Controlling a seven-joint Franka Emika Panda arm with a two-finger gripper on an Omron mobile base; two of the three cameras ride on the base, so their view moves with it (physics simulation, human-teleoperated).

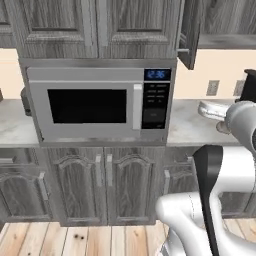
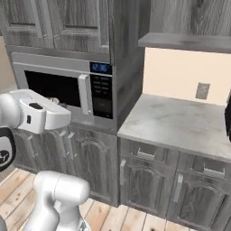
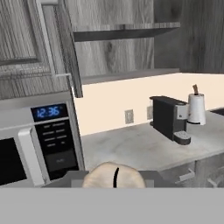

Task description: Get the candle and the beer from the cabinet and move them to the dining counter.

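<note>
Pincer (image 3: 114, 183) seems closed around the short greyish-tan candle (image 3: 100, 178), though the frame cuts it off. It sits below the open dark grey wood-grain cabinet (image 3: 127, 30), presumably ready for carrying.

Light was even and soft across all three pictures, with no visible lamp and no hard glare. The cream wall (image 3: 109, 105) was the brightest surface, while the microwave (image 1: 100, 105) window stayed near black. A dim shadow lay under the wall cabinet (image 3: 127, 52) shelf, toward 12 o'clock in the hand view. The wall counter (image 2: 180, 122) showed pale, flat shading. Edges looked slightly soft and pixelated; the clock digits (image 3: 47, 112) were blurred but readable. No edge distortion showed; straight lines stayed straight.
</note>
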